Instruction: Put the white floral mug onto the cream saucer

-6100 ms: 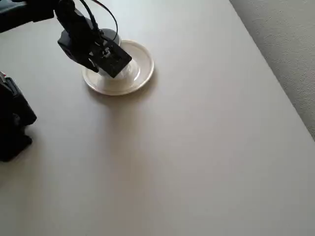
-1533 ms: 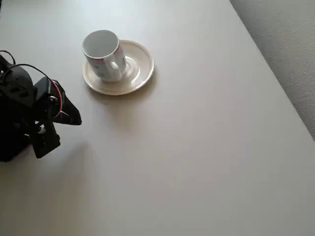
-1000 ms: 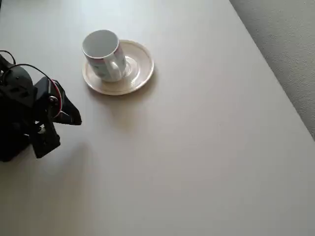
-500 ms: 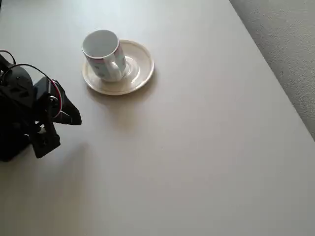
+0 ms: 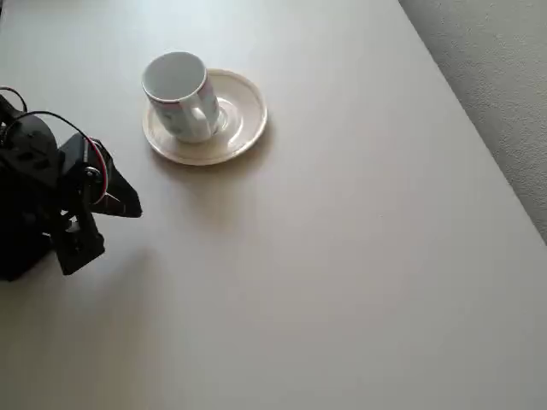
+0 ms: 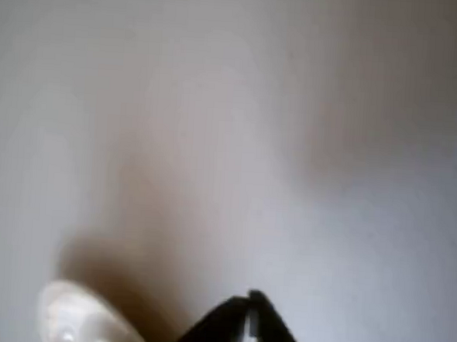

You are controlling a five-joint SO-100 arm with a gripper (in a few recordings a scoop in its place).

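White floral mug (image 5: pixel 180 96) stands upright on the cream saucer (image 5: pixel 244 120), set toward the saucer's left side in the overhead view rather than in the central well, its plain white inside open to the camera. Faint red and blue-green marks show on its side wall (too small to make out as flowers). The saucer lies on the pale counter (image 5: pixel 342 256) near the upper left of the overhead view. The black arm (image 5: pixel 51 192) sits folded at the left edge, well apart from the mug and saucer, with red and black wires looping over it. In the wrist view the claw (image 6: pixel 248 327) appears at the bottom edge with its two dark tips pressed together, clenched on nothing, above bare counter; a blurred pale rounded shape (image 6: pixel 72 320) shows at lower left.
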